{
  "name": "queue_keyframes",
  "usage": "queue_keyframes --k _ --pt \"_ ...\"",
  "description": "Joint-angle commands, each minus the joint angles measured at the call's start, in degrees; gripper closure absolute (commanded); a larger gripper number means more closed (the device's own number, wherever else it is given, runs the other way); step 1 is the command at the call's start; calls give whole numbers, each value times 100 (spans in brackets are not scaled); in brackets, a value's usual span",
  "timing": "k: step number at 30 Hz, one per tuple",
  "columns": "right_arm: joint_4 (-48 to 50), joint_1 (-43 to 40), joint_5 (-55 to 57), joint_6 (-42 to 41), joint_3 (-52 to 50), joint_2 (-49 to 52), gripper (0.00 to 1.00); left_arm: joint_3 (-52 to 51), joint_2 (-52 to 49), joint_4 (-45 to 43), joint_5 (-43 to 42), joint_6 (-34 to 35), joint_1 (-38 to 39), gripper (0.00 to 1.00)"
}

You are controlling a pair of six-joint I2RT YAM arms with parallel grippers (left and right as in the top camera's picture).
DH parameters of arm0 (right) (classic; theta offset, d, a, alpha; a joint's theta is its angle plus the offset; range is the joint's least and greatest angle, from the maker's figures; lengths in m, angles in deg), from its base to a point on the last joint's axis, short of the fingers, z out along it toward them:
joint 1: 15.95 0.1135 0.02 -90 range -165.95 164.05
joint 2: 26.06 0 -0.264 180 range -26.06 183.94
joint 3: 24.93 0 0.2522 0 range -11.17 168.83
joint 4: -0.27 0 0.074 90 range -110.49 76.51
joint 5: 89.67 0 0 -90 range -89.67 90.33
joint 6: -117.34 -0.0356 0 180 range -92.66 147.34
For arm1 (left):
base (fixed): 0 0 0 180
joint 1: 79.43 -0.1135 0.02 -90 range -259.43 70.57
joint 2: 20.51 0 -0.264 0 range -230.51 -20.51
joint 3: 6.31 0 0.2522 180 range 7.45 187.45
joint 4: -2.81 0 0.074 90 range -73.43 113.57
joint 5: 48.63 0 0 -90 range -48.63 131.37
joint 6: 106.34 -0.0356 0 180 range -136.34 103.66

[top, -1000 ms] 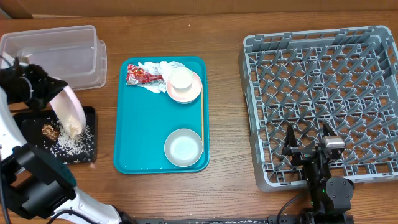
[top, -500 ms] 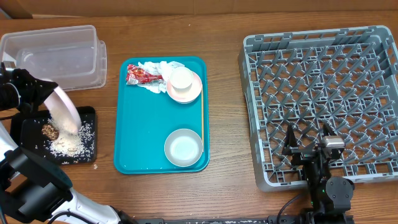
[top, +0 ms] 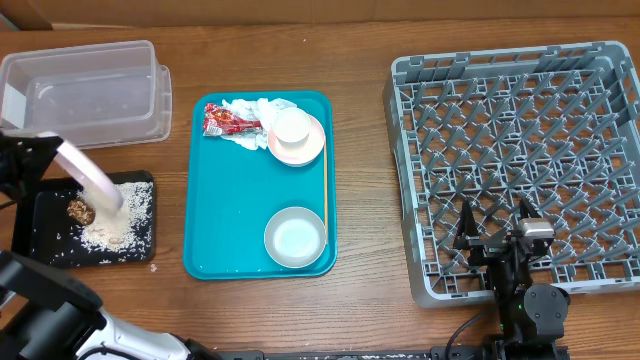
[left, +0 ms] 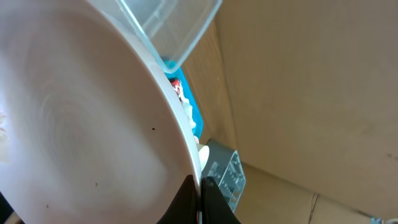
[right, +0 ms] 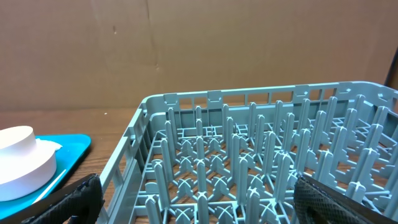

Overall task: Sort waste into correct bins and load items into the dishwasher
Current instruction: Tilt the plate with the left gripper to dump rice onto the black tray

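My left gripper [top: 52,158] is shut on the rim of the pale pink plate [top: 92,180] and holds it steeply tilted over the black tray [top: 40,228]. Pale crumbs [top: 122,212] and a brown lump [top: 78,210] lie in that tray. In the left wrist view the plate [left: 81,124] fills the left half of the frame, pinched between my fingers [left: 200,188]. The clear tub [top: 85,88] stands behind. White tissue [top: 250,108], the red-and-white wrapper [top: 225,123], a pink bowl [top: 310,148] holding a whitish cup [top: 291,126], a white bowl [top: 295,238] and a wooden stick [top: 326,195] lie on the teal tray. My right gripper [top: 497,225] is open and empty.
The teal tray [top: 230,190] sits mid-table. The grey dish rack [top: 520,140] fills the right side, and my right gripper [right: 199,196] hovers over its front edge. The pink bowl [right: 22,163] with the whitish cup shows at the left of the right wrist view.
My left gripper has moved left with the plate and tipped it steeper. More crumbs have slid off the plate onto the black tray. The right arm has not moved.
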Motion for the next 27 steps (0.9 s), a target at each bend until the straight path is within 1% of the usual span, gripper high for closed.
queue_keyframes --k 1,5,7,8,10,13,14,15,17,20,21,23,25,27 --pt "31 22 -9 35 -59 -46 0 142 144 149 -282 -179 -101 96" --pt "31 22 -7 35 -59 -46 0 138 142 4 -271 -190 -157 96" --pt "31 22 -7 35 -59 -46 0 136 142 140 -549 -304 -175 96" --pt "31 22 -7 35 -59 -46 0 136 142 68 -667 -422 -179 96" --pt "31 22 -7 35 -59 -46 0 136 142 44 -601 -363 -177 96" --pt "31 22 -7 35 -59 -46 0 136 142 166 -1040 -643 -186 96" --pt "31 22 -7 35 -59 -46 0 136 142 153 -1021 -610 -186 96" --pt "31 22 -7 35 -59 -46 0 136 142 234 -1003 -507 -186 96" --pt "31 22 -7 35 -59 -46 0 136 142 695 -1051 -535 -190 96" --pt "31 22 -7 35 -59 -46 0 136 142 391 -848 -581 -219 96" --pt "31 22 -7 35 -59 -46 0 136 142 472 -837 -527 -243 96" --pt "31 22 -7 35 -59 -46 0 136 142 595 -1019 -798 -267 96" --pt "31 22 -7 35 -59 -46 0 136 142 619 -916 -925 -286 96" --pt "31 22 -7 35 -59 -46 0 136 142 1113 -966 -1104 -284 96"
